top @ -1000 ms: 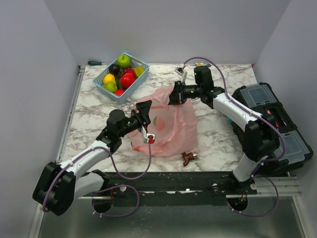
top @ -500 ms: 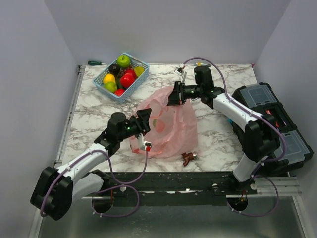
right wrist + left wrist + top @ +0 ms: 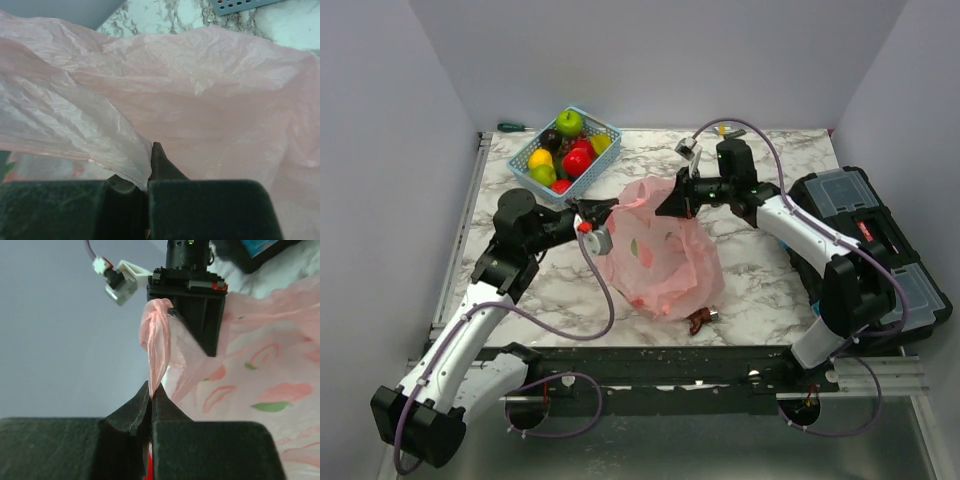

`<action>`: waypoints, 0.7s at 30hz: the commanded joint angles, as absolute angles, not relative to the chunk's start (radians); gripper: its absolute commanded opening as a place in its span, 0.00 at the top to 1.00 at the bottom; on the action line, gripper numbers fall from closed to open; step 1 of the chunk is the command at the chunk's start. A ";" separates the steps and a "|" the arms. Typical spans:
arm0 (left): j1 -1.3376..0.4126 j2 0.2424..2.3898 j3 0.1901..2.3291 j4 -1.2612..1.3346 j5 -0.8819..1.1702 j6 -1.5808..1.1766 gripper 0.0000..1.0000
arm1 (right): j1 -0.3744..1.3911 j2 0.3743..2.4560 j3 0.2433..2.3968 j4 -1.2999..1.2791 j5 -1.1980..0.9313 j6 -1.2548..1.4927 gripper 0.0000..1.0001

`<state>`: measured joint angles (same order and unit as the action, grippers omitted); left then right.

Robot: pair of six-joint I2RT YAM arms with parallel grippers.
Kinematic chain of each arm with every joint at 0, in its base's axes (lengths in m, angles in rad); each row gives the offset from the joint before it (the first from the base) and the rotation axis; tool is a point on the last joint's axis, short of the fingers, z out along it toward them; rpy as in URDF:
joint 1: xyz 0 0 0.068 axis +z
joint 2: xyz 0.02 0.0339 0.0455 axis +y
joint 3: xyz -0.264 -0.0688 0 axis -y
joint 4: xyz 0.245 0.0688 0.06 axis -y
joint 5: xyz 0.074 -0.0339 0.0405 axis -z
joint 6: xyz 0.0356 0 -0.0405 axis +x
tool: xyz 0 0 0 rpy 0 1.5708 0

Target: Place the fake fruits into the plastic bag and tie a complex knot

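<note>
I see the plastic bag at centre frame as translucent pink, printed with red-pink and green fruit motifs. In the upper left, the fake fruits show green, red, yellow and dark purple-black inside a light-blue lattice basket. The table is white marble with grey veining. At the right edge I see a black toolbox with clear-grey lids.

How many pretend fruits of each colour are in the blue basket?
Seen from above in the light-blue basket:
Green fruits: 2
Yellow fruits: 2
Red fruits: 3
Dark purple fruit: 1
Total: 8 in sight; more may hide underneath.
</note>
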<state>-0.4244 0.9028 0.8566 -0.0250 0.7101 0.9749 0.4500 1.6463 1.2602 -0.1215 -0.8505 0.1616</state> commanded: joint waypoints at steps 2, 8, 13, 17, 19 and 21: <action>-0.256 1.005 0.943 -0.012 1.002 0.219 1.00 | 0.450 1.573 1.197 -0.114 -0.775 -0.110 0.99; -0.117 1.143 1.015 0.216 1.150 -0.334 1.00 | 0.451 1.446 1.056 0.029 -0.825 -0.245 0.97; -0.118 1.210 1.064 0.251 1.234 -0.449 1.00 | 0.451 1.423 1.088 0.041 -0.849 -0.267 0.17; -0.119 1.260 1.122 0.215 1.303 -0.465 1.00 | 0.451 1.442 1.153 0.041 -0.831 -0.278 0.00; -0.123 1.275 1.146 0.202 1.327 -0.461 1.00 | 0.451 1.452 1.184 0.056 -0.840 -0.272 0.00; -0.129 1.289 1.168 0.192 1.356 -0.460 1.00 | 0.452 1.465 1.221 0.079 -0.856 -0.261 0.00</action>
